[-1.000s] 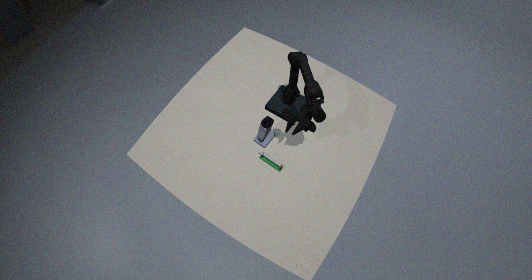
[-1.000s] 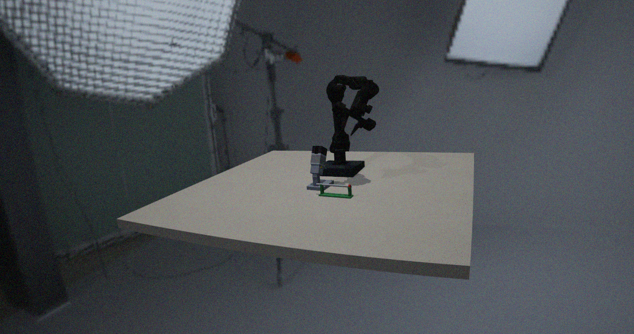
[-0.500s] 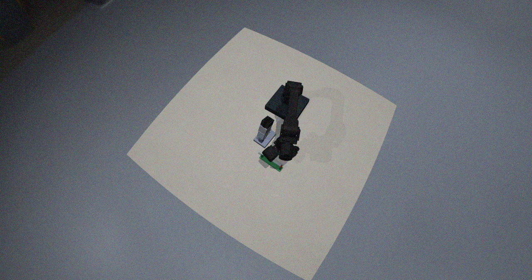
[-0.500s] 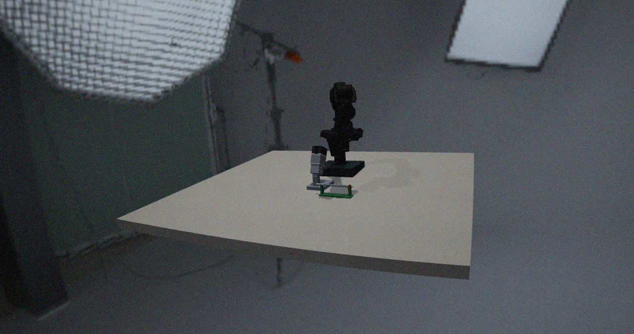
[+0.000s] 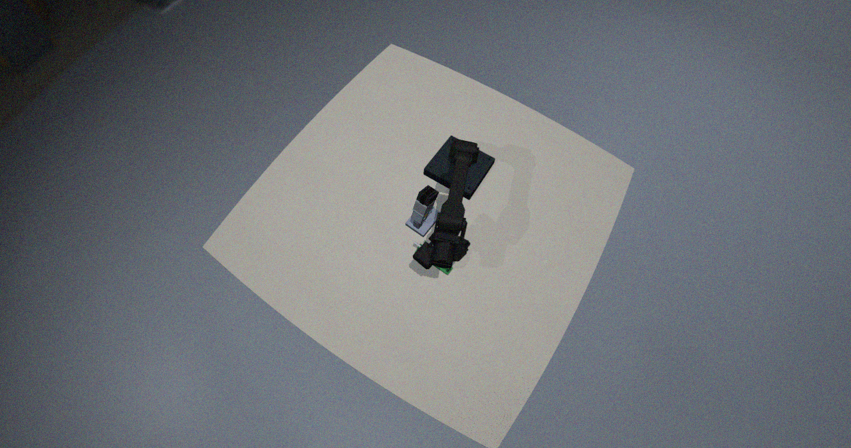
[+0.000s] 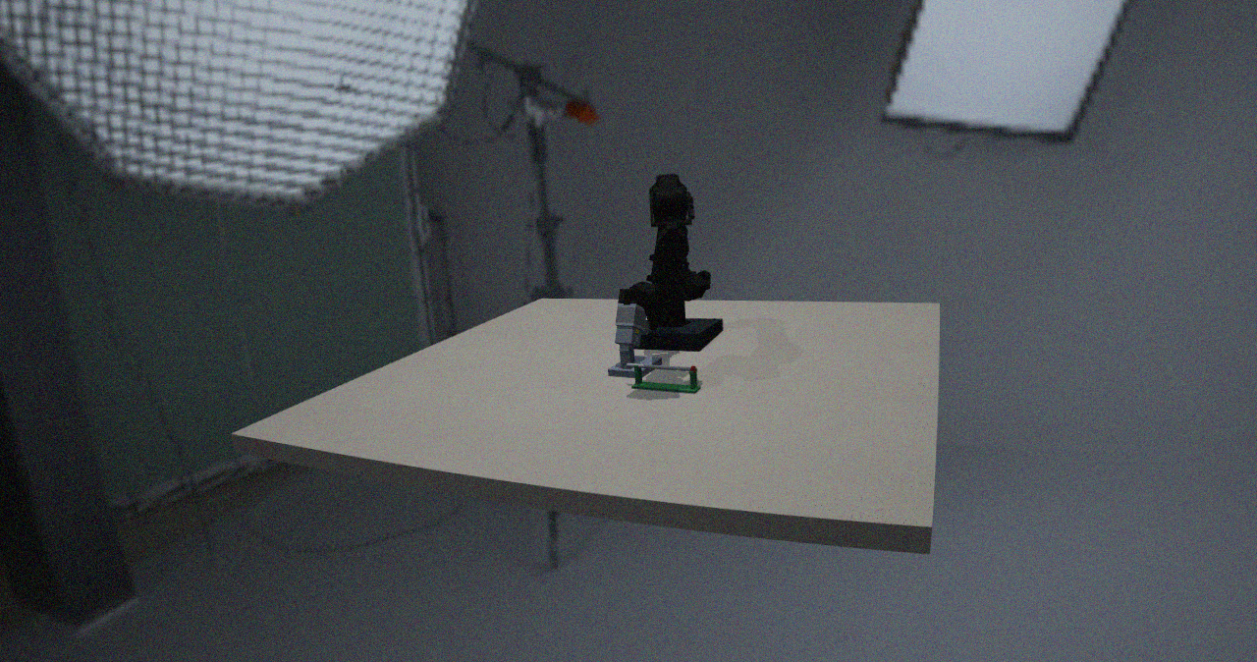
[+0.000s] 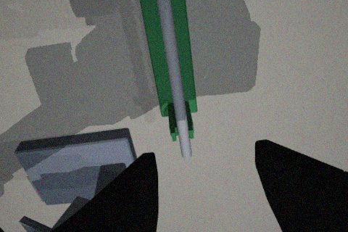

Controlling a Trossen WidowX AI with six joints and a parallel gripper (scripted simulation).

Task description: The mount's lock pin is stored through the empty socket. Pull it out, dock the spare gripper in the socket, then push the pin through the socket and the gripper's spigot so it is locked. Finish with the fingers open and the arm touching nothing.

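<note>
The lock pin (image 5: 417, 245) (image 6: 663, 366) (image 7: 174, 69) is a thin grey rod with a red head. It lies across the two posts of a green rack (image 5: 446, 271) (image 6: 665, 387) (image 7: 150, 25). A pale grey upright block (image 5: 421, 207) (image 6: 628, 327) with a dark top stands on a blue-grey base (image 5: 416, 228) (image 6: 620, 372) (image 7: 80, 152) beside the rack. I cannot tell socket from spare gripper there. My gripper (image 7: 205, 158) is part open and empty. In the wrist view the pin's headless tip points between the fingers; whether it is level with them I cannot tell.
The arm's dark base plate (image 5: 437, 164) (image 6: 703, 333) stands behind the upright block on the pale table (image 5: 333, 165) (image 6: 492, 412). The arm hides much of the rack in the top view. The left finger covers part of the block and its base in the wrist view.
</note>
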